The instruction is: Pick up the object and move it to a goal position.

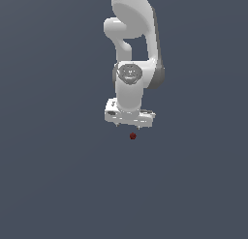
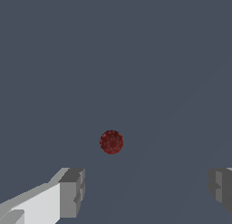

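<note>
A tiny dark red ball (image 1: pixel 132 136) lies on the plain dark grey surface just below the white arm's hand in the exterior view. In the wrist view the ball (image 2: pixel 111 142) sits beyond the gap between the two grey fingertips (image 2: pixel 72 192). My gripper (image 2: pixel 147 189) is open wide and holds nothing. In the exterior view the gripper (image 1: pixel 131 123) hangs a little above the ball, slightly toward that view's left of it, and its fingers are barely visible under the hand.
The white arm (image 1: pixel 133 44) comes down from the top of the exterior view. Around the ball there is only the flat dark grey ground (image 1: pixel 58 185).
</note>
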Available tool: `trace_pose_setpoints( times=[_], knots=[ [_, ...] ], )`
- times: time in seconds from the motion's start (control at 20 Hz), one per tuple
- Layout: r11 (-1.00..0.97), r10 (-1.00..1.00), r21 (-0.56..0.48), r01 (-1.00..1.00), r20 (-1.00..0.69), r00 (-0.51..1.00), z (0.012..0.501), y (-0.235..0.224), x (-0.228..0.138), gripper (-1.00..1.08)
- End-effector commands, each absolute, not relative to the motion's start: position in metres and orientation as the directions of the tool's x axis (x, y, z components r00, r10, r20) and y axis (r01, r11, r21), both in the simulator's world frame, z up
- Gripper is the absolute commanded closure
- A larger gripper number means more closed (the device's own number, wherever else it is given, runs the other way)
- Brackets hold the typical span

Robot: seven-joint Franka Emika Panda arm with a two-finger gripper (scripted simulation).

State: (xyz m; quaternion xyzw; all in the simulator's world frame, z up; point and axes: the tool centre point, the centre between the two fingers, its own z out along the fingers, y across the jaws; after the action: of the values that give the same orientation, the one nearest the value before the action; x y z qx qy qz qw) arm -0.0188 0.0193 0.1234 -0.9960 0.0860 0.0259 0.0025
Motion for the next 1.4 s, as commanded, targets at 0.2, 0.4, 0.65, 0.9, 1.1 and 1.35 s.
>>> trace_pose_setpoints(
  times=[0.2,0.4,0.65,0.9,1.1,1.35],
  knots=[
    [-0.947,-0.321,0.003,-0.321,-0.034,0.946,0.102,0.031,-0.02,-0.92],
    [-0.913,-0.408,0.003,-0.408,-0.022,0.913,0.089,0.037,-0.021,-0.92],
    [-0.874,-0.486,0.002,-0.486,-0.011,0.874,0.077,0.042,-0.023,-0.92],
    [-0.846,-0.533,0.001,-0.533,-0.003,0.846,0.07,0.046,-0.024,-0.92],
    [-0.835,-0.551,0.0,-0.551,0.0,0.835,0.067,0.047,-0.024,-0.92],
    [-0.836,-0.549,0.0,-0.549,-0.001,0.836,0.066,0.047,-0.024,-0.92]
  ],
)
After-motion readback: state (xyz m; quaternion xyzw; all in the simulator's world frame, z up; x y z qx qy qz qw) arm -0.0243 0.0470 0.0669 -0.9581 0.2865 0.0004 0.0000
